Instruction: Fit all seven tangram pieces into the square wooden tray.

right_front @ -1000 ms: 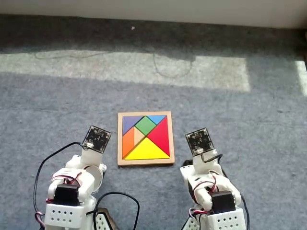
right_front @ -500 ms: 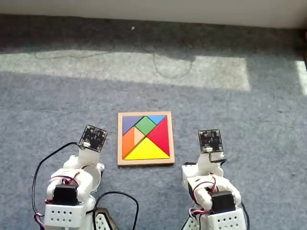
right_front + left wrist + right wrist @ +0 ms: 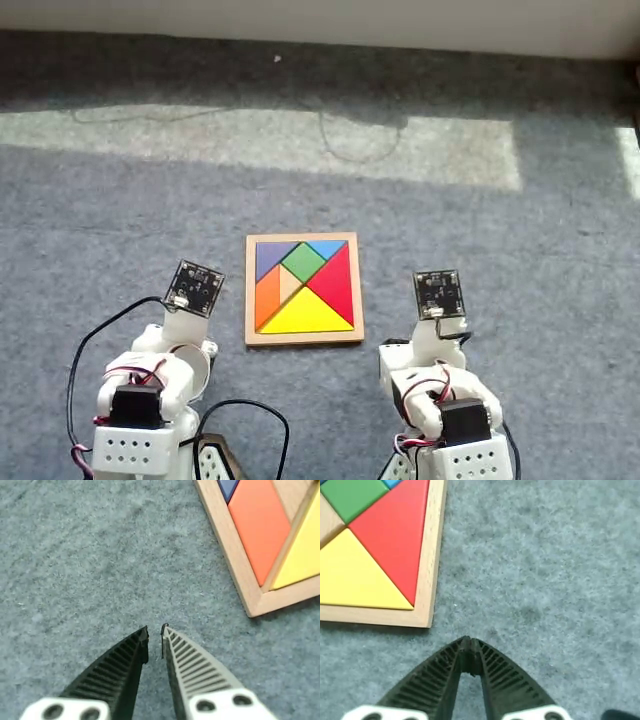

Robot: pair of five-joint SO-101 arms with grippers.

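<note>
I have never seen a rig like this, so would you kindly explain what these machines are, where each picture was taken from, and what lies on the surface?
These are two robot arms, each ending in a two-fingered gripper. The wide picture comes from a fixed camera looking down: the left arm and right arm sit on either side of a square wooden tray on grey carpet. The other two pictures come from cameras on the arms' wrists, looking along their fingers. All seven tangram pieces lie inside the tray, among them the yellow triangle and red triangle. The left gripper is closed but for a thin slit, the right gripper fully closed; both point at carpet beside the tray and hold nothing.
</note>
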